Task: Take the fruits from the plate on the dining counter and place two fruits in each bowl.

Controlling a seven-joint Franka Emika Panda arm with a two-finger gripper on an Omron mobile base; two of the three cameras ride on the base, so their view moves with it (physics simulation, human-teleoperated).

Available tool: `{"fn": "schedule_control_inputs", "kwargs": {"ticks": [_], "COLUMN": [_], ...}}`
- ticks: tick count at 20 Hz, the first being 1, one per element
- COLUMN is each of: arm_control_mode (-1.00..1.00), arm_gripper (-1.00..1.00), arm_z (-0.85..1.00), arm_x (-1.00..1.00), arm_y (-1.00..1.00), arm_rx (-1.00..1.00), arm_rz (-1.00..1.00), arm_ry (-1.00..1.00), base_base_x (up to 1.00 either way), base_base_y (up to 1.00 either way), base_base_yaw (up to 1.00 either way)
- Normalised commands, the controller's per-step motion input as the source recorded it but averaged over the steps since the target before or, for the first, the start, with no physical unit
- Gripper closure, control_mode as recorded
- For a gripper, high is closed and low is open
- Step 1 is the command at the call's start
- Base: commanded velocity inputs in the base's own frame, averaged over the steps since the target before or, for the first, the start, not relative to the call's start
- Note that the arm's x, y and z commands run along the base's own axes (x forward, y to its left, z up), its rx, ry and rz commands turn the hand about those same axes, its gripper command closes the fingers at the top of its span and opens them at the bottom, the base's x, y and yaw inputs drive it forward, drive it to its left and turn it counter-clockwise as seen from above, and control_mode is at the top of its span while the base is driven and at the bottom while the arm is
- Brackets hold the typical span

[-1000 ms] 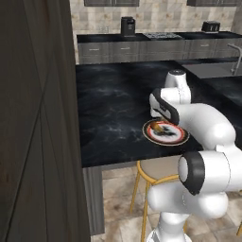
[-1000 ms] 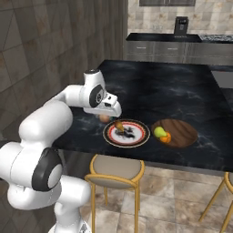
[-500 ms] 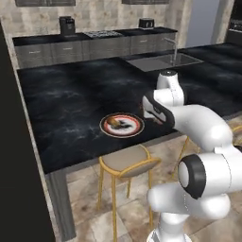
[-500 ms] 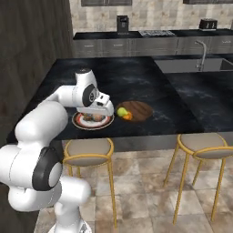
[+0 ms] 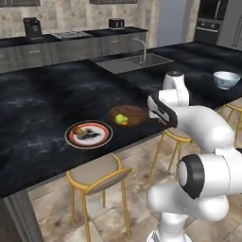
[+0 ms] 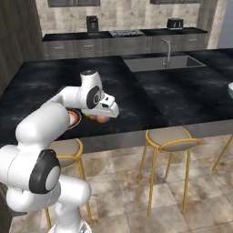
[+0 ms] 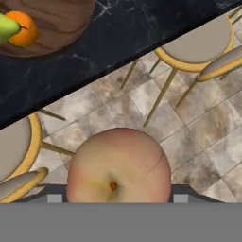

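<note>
My gripper [image 7: 118,191] is shut on a peach-coloured fruit [image 7: 118,168], held over the floor just off the dining counter's [image 5: 38,108] front edge. From the right base view the fruit [image 6: 103,119] shows under the hand [image 6: 107,108]. The dark wooden bowl [image 5: 131,113] holds a green fruit [image 5: 122,119] and an orange fruit [image 7: 23,28]. Left of it lies the red-rimmed plate [image 5: 90,141] with a brown fruit [image 5: 79,131]. A white and pale blue bowl [image 5: 226,79] stands far right on the counter.
Yellow-legged stools [image 5: 97,175] stand along the counter's front edge, one more under the hand [image 7: 196,42]. A sink with a tap [image 5: 141,59] is set into the counter behind. The far counter carries a toaster [image 5: 116,22] and a coffee machine [image 5: 32,26].
The whole picture has shifted: the base has driven right along the counter, so plate and wooden bowl sit further left in view. The gripper stays shut on the fruit.
</note>
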Motion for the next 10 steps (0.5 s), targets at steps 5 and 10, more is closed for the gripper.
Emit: {"fn": "schedule_control_inputs", "kwargs": {"ticks": [5,10], "arm_control_mode": [1.0,1.0], "arm_gripper": [1.0,1.0], "arm_z": [0.0,0.0], "arm_x": [0.0,0.0], "arm_y": [0.0,0.0], "arm_rx": [0.0,0.0], "arm_rz": [0.0,0.0], "arm_ry": [0.0,0.0], "base_base_x": [0.67,0.7], "base_base_y": [-1.0,-1.0], "base_base_yaw": [0.0,0.01]}}
